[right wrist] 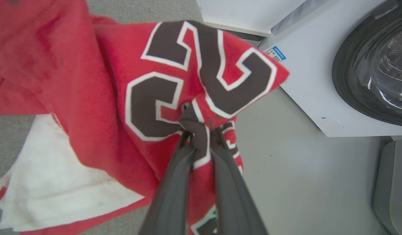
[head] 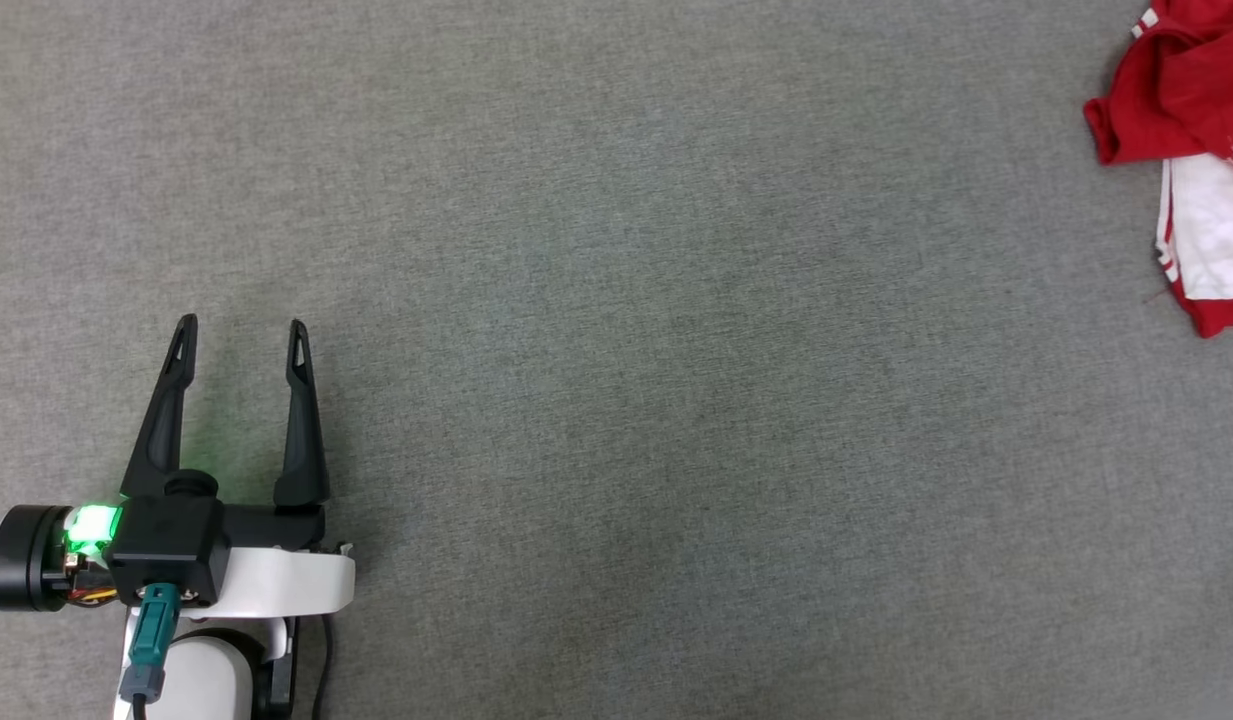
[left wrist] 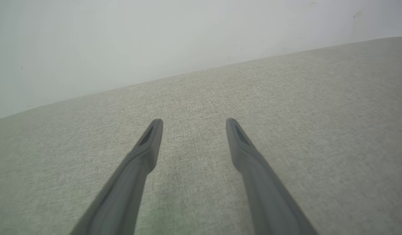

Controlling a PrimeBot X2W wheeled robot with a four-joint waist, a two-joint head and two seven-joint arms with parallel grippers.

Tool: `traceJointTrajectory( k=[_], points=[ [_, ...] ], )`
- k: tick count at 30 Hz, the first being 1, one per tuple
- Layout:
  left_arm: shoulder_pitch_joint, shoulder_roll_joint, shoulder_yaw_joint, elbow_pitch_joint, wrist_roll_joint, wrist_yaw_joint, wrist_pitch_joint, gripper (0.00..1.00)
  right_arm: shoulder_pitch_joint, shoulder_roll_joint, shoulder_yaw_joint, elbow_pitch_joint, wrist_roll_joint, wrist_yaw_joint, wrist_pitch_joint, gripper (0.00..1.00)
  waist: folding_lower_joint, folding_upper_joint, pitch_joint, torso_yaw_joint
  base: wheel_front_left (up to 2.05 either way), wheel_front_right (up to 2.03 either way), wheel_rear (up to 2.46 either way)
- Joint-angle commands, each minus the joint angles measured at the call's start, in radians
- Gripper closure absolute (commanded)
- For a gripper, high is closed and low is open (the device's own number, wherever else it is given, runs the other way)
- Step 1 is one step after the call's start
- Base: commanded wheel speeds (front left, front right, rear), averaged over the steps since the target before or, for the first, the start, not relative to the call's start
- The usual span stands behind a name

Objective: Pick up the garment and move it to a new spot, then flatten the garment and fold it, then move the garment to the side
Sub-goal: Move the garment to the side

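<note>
Two dark fingers of our right tool (right wrist: 201,133) are clenched on a pinch of the garment (right wrist: 90,98), right in its black, white-outlined lettering (right wrist: 201,65). From that pinch the red cloth drapes down, and a white sleeve (right wrist: 57,182) lies on the grey surface (head: 616,400). The garment sits at the surface's right edge, toward the far right corner, with a washing machine (right wrist: 367,65) beyond. Our left tool (head: 241,330) hangs released over the near left corner. We judge the cloth light, soft and limp: it will sag and trail, so a second hold at shoulder or hem would spread it.
</note>
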Motion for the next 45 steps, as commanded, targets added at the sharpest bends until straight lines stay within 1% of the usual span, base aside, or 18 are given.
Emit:
traceJointTrajectory(
  k=[1,2,3,4,5,10,13,15,19,26,30,32,36,39,45],
  points=[
    [-0.012,0.003,-0.001,-0.006,0.001,0.006,-0.003,0.00,-0.022,0.012,-0.021,0.019,-0.029,-0.002,-0.015,1.00,-0.0001,0.0000,0.004,0.006,0.00,0.00,0.00],
    [-0.013,0.003,-0.002,-0.007,0.000,0.008,-0.002,0.00,-0.026,0.014,-0.032,0.027,-0.043,-0.002,-0.022,1.00,-0.0001,0.0000,0.004,0.008,0.00,0.00,0.00],
    [-0.014,0.003,-0.002,-0.007,-0.001,0.010,-0.003,0.00,-0.029,0.020,-0.046,0.036,-0.058,-0.002,-0.031,0.89,-0.0001,0.0000,0.004,0.010,0.00,0.00,0.00],
    [-0.013,0.002,-0.003,-0.007,-0.002,0.011,-0.002,0.00,-0.029,0.030,-0.057,0.045,-0.072,-0.002,-0.037,0.31,-0.0001,0.0000,0.001,0.011,0.00,0.00,0.00],
    [-0.012,0.002,-0.003,-0.005,-0.003,0.010,-0.002,0.00,-0.028,0.036,-0.068,0.052,-0.084,-0.002,-0.044,0.00,-0.0001,0.0000,-0.002,0.012,0.00,0.00,0.00],
    [0.004,-0.003,0.000,0.005,-0.011,0.018,-0.003,0.00,-0.012,0.068,-0.114,0.073,-0.134,-0.002,-0.085,0.00,-0.0001,0.0000,-0.036,0.017,0.00,0.00,0.00],
    [0.023,-0.009,0.005,0.010,-0.018,0.025,-0.002,0.00,0.014,0.087,-0.125,0.052,-0.166,-0.002,-0.138,0.00,-0.0001,0.0000,-0.079,0.021,0.00,0.00,0.00],
    [0.039,-0.013,0.008,0.016,-0.021,0.029,-0.002,0.00,0.035,0.112,-0.130,0.027,-0.166,-0.002,-0.181,0.00,-0.0001,0.0000,-0.114,0.023,0.00,0.00,0.00],
    [0.074,-0.023,0.013,0.025,-0.029,0.035,-0.002,0.00,0.087,0.141,-0.116,-0.057,-0.157,-0.002,-0.260,0.00,-0.0001,0.0000,-0.178,0.033,0.00,0.00,0.00],
    [0.139,-0.039,0.023,0.032,-0.037,0.041,-0.002,0.00,0.232,0.207,-0.106,-0.287,-0.134,-0.002,-0.394,0.00,-0.0001,0.0000,-0.272,0.064,0.00,0.00,0.00],
    [0.164,-0.045,0.028,0.040,-0.041,0.040,-0.002,0.00,0.333,0.265,-0.129,-0.431,-0.137,-0.002,-0.473,0.00,-0.0001,0.0000,-0.310,0.087,0.00,0.00,0.00],
    [0.170,-0.048,0.026,0.046,-0.041,0.036,-0.002,0.00,0.389,0.278,-0.121,-0.496,-0.165,-0.002,-0.509,0.00,-0.0001,0.0000,-0.327,0.100,0.00,0.00,0.00],
    [0.189,-0.055,0.023,0.059,-0.038,0.032,-0.002,0.00,0.500,0.347,-0.137,-0.585,-0.173,-0.002,-0.570,0.00,-0.0001,0.0000,-0.358,0.120,0.00,0.00,0.00],
    [0.190,-0.057,0.020,0.067,-0.036,0.029,-0.002,0.00,0.583,0.400,-0.144,-0.629,-0.193,-0.002,-0.595,0.00,-0.0001,0.0000,-0.374,0.134,0.00,0.00,0.00],
    [0.196,-0.062,0.008,0.090,-0.031,0.019,-0.002,0.00,0.720,0.506,-0.184,-0.619,-0.183,-0.002,-0.619,0.00,-0.0001,0.0000,-0.409,0.163,0.00,0.00,0.00]
  ],
)
